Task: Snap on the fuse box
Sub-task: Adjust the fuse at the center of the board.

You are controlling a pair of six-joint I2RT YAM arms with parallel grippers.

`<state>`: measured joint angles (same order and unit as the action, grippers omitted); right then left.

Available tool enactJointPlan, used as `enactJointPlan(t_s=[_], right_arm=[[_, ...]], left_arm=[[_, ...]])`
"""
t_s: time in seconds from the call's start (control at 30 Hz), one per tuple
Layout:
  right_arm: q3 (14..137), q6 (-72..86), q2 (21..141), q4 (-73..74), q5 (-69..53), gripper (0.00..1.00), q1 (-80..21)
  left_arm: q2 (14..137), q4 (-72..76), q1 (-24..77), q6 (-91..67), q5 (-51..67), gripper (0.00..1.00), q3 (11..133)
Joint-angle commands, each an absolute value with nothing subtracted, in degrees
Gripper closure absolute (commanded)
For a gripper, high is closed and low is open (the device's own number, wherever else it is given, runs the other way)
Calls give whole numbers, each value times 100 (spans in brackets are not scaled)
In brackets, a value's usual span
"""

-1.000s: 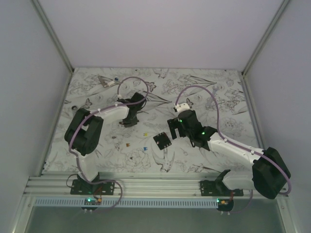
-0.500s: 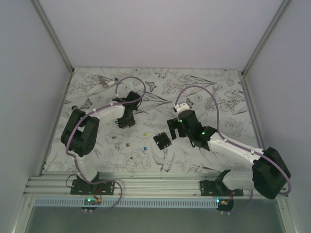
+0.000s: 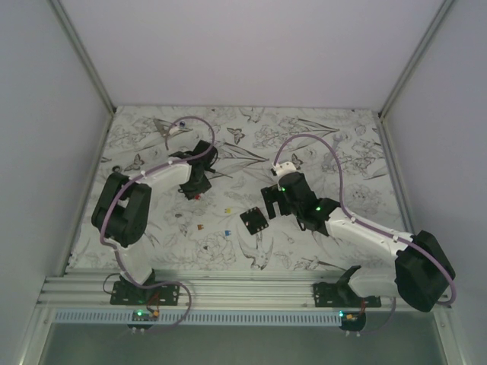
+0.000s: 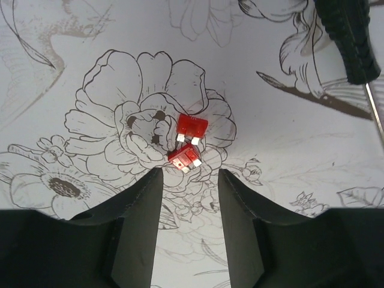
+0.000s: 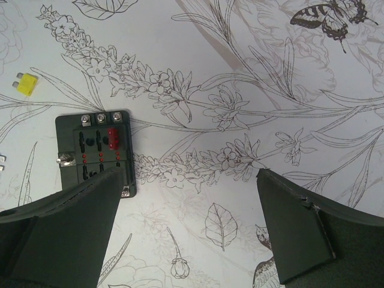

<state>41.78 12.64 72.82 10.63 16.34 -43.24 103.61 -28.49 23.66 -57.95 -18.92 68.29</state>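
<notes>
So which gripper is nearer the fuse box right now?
Right. The right gripper hangs open just beside the fuse box; the left gripper is well away on the left side, over two red fuses.

Floral-print table point(image 3: 319, 129) with fuse box point(image 5: 96, 141), loose fuses point(image 4: 192, 126), screwdriver point(image 4: 351, 36)

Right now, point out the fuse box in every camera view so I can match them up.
Top external: fuse box just below the picture's centre.
Left wrist: not in it.
Right wrist: fuse box at the left, about mid-height.
Shared landmark: yellow fuse, close to it in both those views.
</notes>
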Motion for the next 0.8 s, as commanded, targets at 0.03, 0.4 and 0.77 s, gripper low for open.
enactJointPlan(t_s=[0.03,0.4,0.77], right_arm=[[4166,1215,7336,861,1609,0,-4281],[4166,1196,7406,847,1600,0,-4288],[4162,1200,7381,848,1607,0,-4285]], left_arm=[[10481,-3022,2405,-7102,-2317,57,6746],[10671,-3176,2408,-7610,-2507,58,6705],[10725,-3184,2432,-7497,-2241,71,6684]])
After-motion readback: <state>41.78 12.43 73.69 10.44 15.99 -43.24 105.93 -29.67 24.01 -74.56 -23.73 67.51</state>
